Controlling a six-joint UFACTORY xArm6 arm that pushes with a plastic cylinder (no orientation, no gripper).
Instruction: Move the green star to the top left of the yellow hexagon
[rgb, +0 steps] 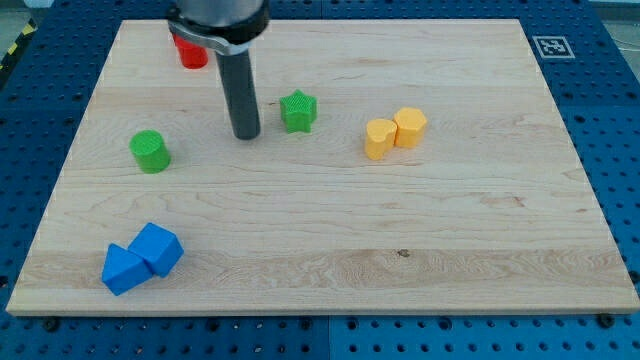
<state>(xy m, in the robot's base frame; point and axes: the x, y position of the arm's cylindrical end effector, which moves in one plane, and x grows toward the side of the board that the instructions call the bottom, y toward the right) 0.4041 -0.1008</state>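
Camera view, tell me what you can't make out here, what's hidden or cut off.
- Red block: camera view; the arm's dark housing covers its upper part, so its shape cannot be told.
- The arm above the rod: cut off by the view's top edge.
- The two yellow blocks: too small to tell for sure which is the hexagon.
- My tip: shows, left of the green star, apart from it.
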